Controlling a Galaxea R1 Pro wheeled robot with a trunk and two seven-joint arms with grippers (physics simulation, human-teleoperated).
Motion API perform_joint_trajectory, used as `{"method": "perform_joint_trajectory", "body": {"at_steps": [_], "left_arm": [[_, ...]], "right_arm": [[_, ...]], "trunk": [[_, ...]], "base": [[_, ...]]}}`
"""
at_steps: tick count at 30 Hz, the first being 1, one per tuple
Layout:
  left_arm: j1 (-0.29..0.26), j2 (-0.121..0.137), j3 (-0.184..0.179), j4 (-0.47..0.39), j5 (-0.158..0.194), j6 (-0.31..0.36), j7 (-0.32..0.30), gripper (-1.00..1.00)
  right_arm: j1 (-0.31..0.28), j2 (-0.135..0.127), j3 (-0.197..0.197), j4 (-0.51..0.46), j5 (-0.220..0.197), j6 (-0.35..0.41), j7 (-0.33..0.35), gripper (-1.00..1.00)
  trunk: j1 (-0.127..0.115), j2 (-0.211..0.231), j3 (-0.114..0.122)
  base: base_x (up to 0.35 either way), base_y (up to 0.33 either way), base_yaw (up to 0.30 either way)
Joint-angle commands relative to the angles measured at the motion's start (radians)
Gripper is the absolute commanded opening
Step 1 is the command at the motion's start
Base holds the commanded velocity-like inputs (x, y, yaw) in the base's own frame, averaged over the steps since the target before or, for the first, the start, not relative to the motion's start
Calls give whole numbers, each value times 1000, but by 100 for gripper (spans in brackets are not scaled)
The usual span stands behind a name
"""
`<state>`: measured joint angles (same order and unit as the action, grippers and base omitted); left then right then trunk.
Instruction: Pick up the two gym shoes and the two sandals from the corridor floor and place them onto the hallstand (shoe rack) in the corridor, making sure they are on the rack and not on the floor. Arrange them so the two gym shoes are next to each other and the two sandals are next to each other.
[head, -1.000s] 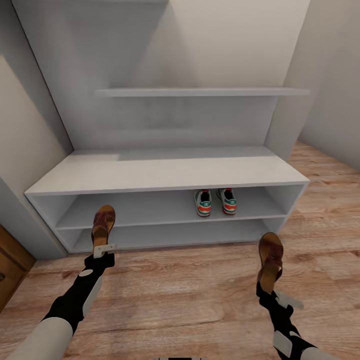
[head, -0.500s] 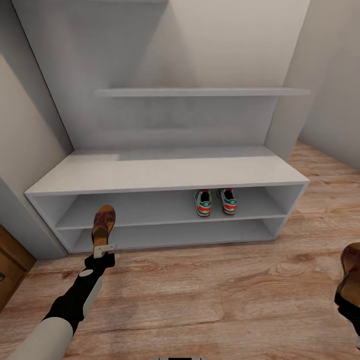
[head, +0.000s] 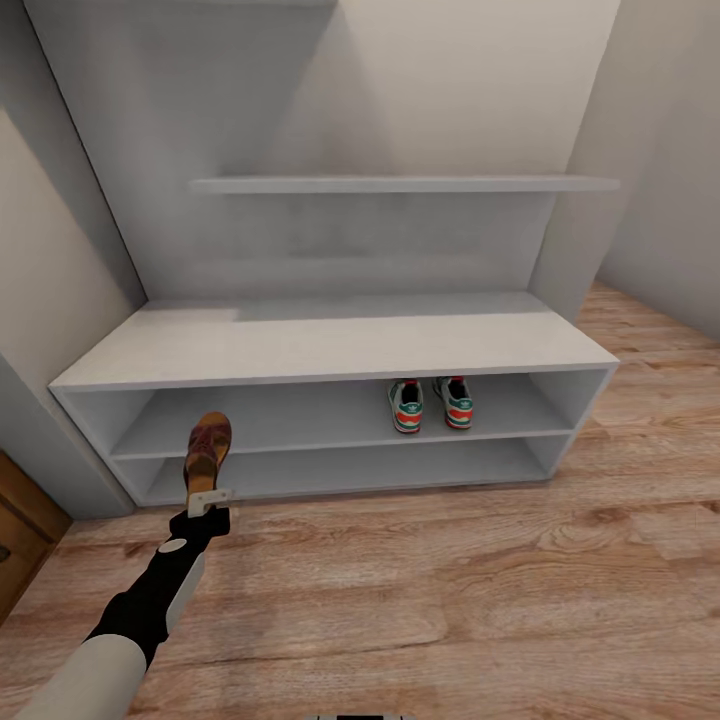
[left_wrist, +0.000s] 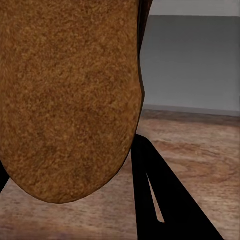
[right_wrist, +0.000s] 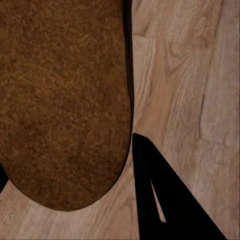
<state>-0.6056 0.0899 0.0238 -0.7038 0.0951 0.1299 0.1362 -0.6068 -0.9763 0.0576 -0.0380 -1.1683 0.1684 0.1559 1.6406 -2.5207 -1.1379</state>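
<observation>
With sneakers (head: 430, 404) shelved, each gripper (head: 209, 503) clamps a sandal (head: 206, 452); next, slide both side by side onto the rack (head: 330, 345).

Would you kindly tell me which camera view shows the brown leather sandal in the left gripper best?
The head view: the brown leather sandal appears whole, held by the left gripper before the light-grey shoe rack. The left wrist view gives just its brown underside.
</observation>
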Motion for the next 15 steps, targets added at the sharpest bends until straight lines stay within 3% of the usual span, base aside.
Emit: {"method": "perform_joint_trajectory", "body": {"at_steps": [1,2,8,15], "left_arm": [[0,0,-2,-2,6,7,3,-100],[0,-1,-1,-2,7,7,3,-100],[0,-3,-2,-2,8,9,3,-100],[-1,-7,-2,-15,8,78,4,-100]], "right_arm": [[-1,-19,17,1,-14,8,2,-100],[-1,-36,16,1,-17,11,2,-100],[-1,-71,18,1,-18,14,1,-100],[-1,-82,19,1,-18,14,1,-100]], "trunk": [[0,0,-1],[0,0,-1],[0,0,-1],[0,0,-1]], "base": [[0,0,0],[0,0,0],[47,0,0],[192,0,0]]}}
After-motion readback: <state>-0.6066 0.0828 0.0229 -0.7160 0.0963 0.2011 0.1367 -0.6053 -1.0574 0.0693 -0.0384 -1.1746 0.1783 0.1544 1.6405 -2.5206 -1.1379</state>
